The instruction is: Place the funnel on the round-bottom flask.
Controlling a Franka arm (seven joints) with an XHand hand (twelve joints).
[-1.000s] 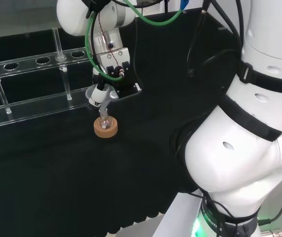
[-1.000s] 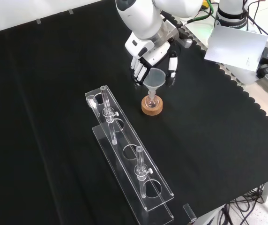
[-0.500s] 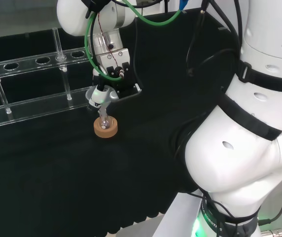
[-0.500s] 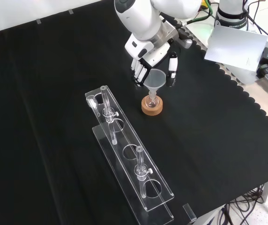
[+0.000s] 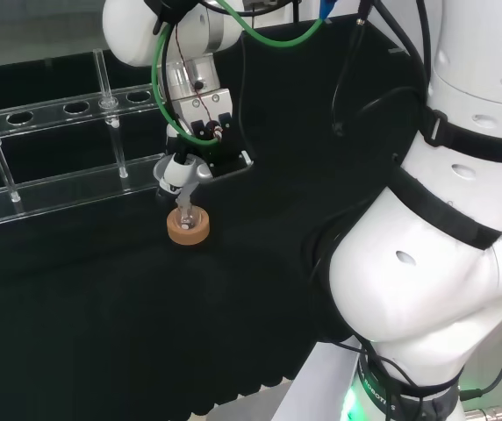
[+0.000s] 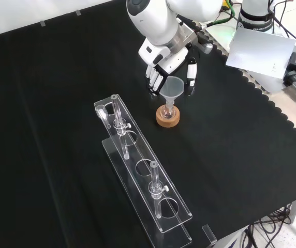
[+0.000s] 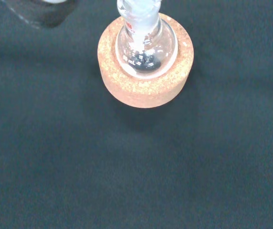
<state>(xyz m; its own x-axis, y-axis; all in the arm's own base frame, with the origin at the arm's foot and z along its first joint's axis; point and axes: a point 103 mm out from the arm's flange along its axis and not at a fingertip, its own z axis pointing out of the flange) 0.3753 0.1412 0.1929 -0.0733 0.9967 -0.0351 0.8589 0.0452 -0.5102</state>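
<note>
Funnel [image 6: 173, 87] stem seated in round-bottom flask [image 6: 167, 110] on cork ring [image 6: 167, 119]; hand [image 6: 161, 72] just behind, fingers relaxed, holding nothing. Only withdrawal left.

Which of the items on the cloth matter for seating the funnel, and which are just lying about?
Part of the job:
clear funnel
clear glass round-bottom flask
cork ring stand
black and white hand

Just lying about:
clear plastic tube rack with its glass tubes
grey sheet beyond the cloth's edge
</note>
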